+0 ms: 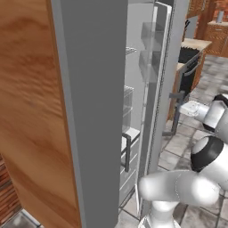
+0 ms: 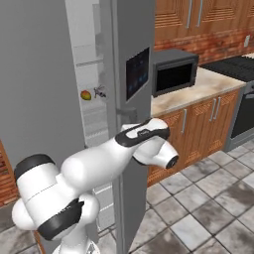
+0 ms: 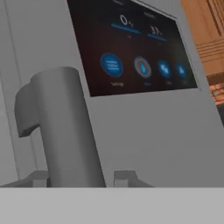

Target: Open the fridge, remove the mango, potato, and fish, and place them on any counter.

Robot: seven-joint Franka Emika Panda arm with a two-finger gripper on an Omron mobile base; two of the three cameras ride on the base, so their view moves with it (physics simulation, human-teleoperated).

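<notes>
1. The fridge [image 2: 44, 74] stands partly open: in the right base view its door with the dark touch panel [image 2: 137, 73] is swung out, edge-on at the centre, leaving a gap onto the white shelved interior.
2. Through that gap the mango [image 2: 86, 95] rests on a shelf at about 10 o'clock from the picture's centre, with a small dark thing just beside it at its 3 o'clock, too small to name.
3. The gripper [image 3: 81, 178] sits at the door's bar handle [image 3: 65, 127]; in the hand view the two finger tips stand on either side of the bar's foot, not closed on it.
4. The swung door and the arm's white forearm stand between the base and the shelves.
5. At 2 o'clock in the right base view a microwave [image 2: 174, 74] rests on a wall counter [image 2: 208, 89] over wooden cabinets.
6. In the left base view a wooden panel [image 1: 31, 111] flanks the fridge at 9 o'clock.
</notes>
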